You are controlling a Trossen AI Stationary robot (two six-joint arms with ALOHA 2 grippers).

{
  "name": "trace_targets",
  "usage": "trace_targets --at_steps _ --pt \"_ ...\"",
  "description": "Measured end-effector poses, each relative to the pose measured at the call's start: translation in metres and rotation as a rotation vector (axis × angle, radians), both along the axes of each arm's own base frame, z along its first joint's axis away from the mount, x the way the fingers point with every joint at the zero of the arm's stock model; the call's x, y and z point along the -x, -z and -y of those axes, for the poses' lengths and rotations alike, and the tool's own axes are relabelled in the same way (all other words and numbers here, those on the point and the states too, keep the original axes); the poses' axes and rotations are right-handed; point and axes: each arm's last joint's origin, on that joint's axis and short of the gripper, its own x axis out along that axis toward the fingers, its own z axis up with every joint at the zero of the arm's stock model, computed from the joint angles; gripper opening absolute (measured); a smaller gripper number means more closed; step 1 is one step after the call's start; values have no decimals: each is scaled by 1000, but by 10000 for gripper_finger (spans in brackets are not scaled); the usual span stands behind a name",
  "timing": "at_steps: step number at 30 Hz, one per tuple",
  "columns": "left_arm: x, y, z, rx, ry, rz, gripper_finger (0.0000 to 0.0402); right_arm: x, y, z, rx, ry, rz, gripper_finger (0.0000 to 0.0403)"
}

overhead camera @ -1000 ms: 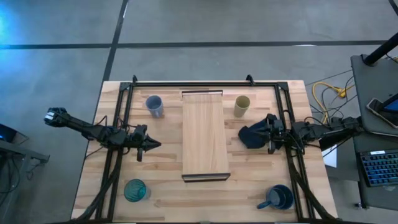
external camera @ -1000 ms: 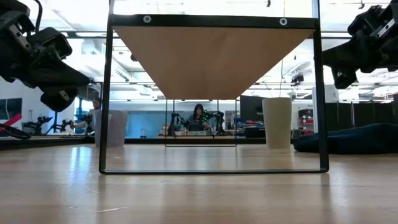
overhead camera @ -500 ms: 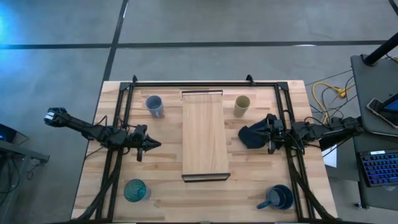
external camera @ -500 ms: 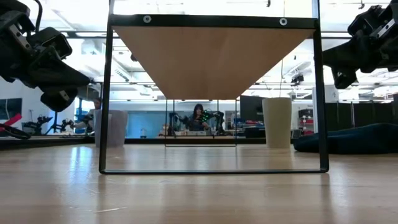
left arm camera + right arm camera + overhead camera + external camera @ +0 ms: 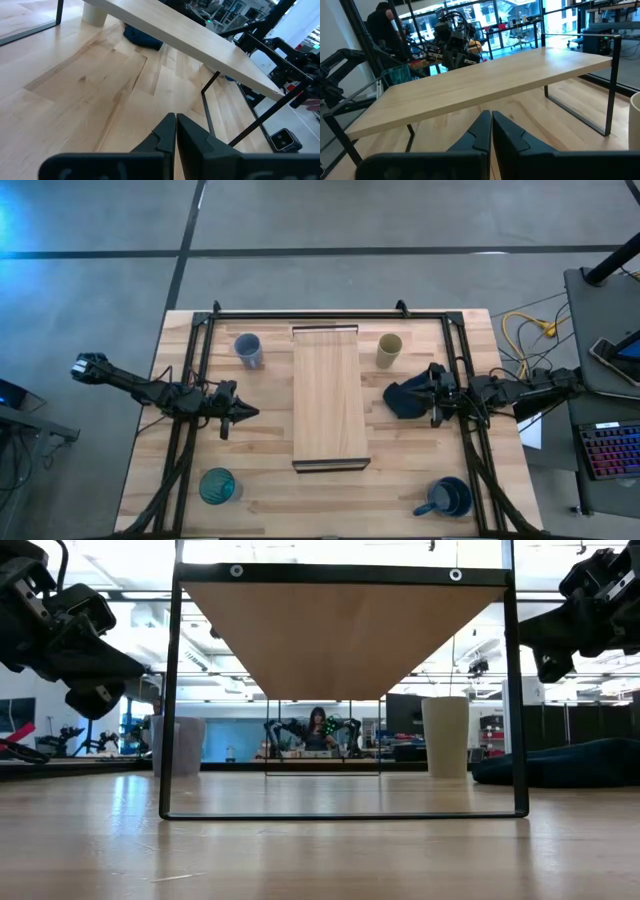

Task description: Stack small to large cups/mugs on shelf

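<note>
The shelf (image 5: 329, 395), a long light-wood board on black legs, stands mid-table with nothing on it. The pale blue-grey mug (image 5: 248, 349) stands at the far left, the small tan cup (image 5: 389, 350) at the far right, the teal ribbed glass (image 5: 218, 485) at the near left, the dark blue handled mug (image 5: 450, 497) at the near right. My left gripper (image 5: 252, 413) is shut and empty left of the shelf, above the table. My right gripper (image 5: 415, 397) is shut and empty right of the shelf, over the dark navy cloth (image 5: 403, 398).
A black frame (image 5: 330, 313) runs round the table's far edge and sides. The navy cloth lies on the tabletop between the shelf and my right arm. Bare tabletop (image 5: 330, 500) lies near of the shelf. A person shows far behind in the low view (image 5: 320, 725).
</note>
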Motion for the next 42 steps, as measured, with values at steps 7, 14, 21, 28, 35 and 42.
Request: trace_targets --at_steps 7,14,21,28,35,42 --pt "0 0 0 0 0 0 0 0 0 0 25 -1 -3 9" --pt "-1 -3 0 10 -6 35 0 0 0 0 72 -2 -8 9" --pt "-2 -8 0 29 -8 79 0 0 0 0 72 -2 -8 9" --pt "-4 -31 1 230 -25 308 0 0 0 0 55 -1 -6 9" --pt "-2 -46 1 280 -16 454 0 0 0 0 53 -1 -5 9" --pt "-2 -47 0 285 -14 469 0 0 0 0 52 -1 -5 9"
